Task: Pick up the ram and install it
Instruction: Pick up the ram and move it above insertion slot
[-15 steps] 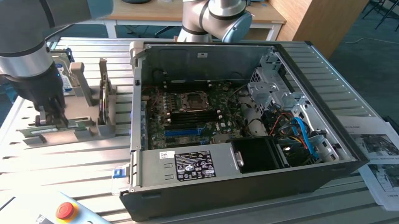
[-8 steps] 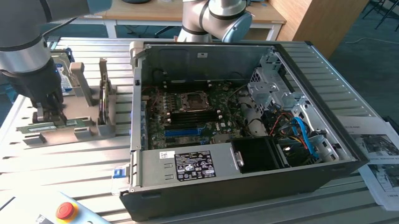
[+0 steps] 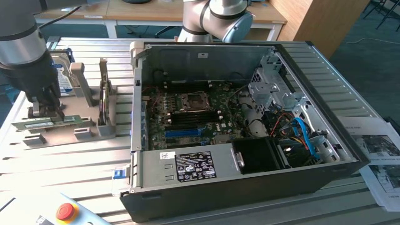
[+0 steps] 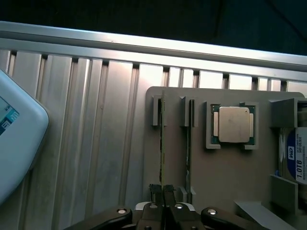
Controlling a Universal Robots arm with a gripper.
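The gripper (image 3: 50,114) is raised above the gray holder (image 3: 72,136). Its two fingers are pressed together on the ram (image 3: 34,124), and they pinch the thin stick from both sides. The ram is right between the fingers, near the middle of the stick. The rest of the stick runs out on both sides of the gripper above the holder.

The ram is held above the holder's outer slot. That is the side of the holder far from the hard drive (image 4: 300,160). The stick is held with its long edge down, and it is not lying flat.

In the exterior view the ram looks long, thin and green, with a pale label on its side. In the wrist view the gripper (image 4: 163,194) is seen from above, and the ram (image 4: 162,139) is just a thin dark line. Its far end is free above a small gray post of the holder (image 4: 225,182).

A second stick (image 4: 189,139) stands in the next slot of the holder, just beside the ram, and the two sticks run side by side. The gripper does not touch that one. Further in on the holder lies a square silver chip (image 4: 232,124) in its own little frame. The hard drive, with its blue and white label, is on the holder past the chip.

The holder lies on a ribbed metal table (image 4: 96,143). An open computer case (image 3: 250,187) stands on the table next to the holder.
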